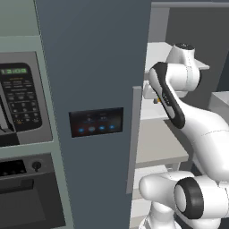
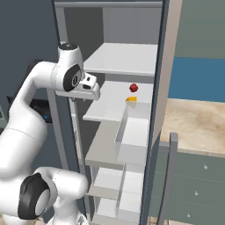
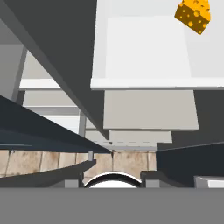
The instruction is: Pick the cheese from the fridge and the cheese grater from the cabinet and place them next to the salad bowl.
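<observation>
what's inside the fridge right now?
The fridge holds white shelves; the cheese and a small red item sit on one. Lower shelves look bare; the left side is hidden by the arm.

Rendered kitchen, open fridge [image 2: 132, 61] with white shelves, built-in microwave [image 1: 20, 96], oven [image 1: 27, 197], beige counter [image 2: 197, 125]

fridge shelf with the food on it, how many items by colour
yellow-orange (the cheese): 1
dark red (small round item, behind the cheese on the same white shelf; too small to identify): 1
total: 2
</observation>
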